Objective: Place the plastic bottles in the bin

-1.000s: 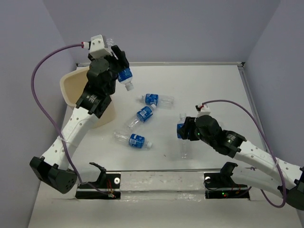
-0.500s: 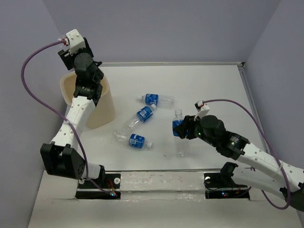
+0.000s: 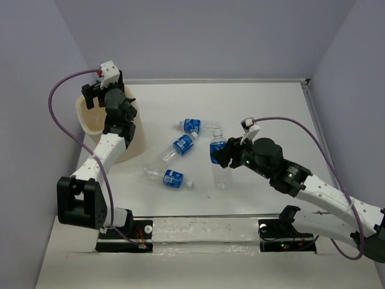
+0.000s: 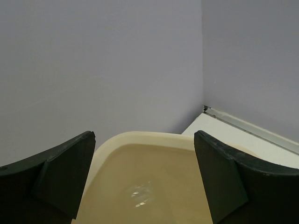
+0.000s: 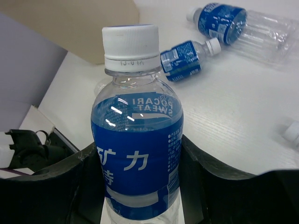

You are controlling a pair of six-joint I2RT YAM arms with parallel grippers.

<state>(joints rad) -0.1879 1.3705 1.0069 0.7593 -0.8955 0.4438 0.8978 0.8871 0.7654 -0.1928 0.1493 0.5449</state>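
My left gripper (image 3: 91,97) hangs over the cream bin (image 3: 86,123), open and holding nothing. In the left wrist view its dark fingers (image 4: 63,175) frame the bin's rim (image 4: 149,136), and a faint glint shows at the bottom. My right gripper (image 3: 220,155) is shut on an upright plastic bottle (image 3: 220,162) with a blue label and white cap, mid-table. The right wrist view shows that bottle (image 5: 136,149) pinched at its label. Four more bottles lie on the table: one far (image 3: 200,126), one in the middle (image 3: 180,146), one near (image 3: 169,176), and one showing only its cap in the right wrist view.
Grey walls enclose the table on the left, back and right. A metal rail (image 3: 210,80) runs along the far edge. A purple cable (image 3: 60,129) loops left of the left arm. Both arm bases sit on the near rail (image 3: 204,232).
The left arm swung from right of the bin to above it and opened; the bottle it held no longer shows. The right arm carried its upright bottle leftward and farther from the near edge.
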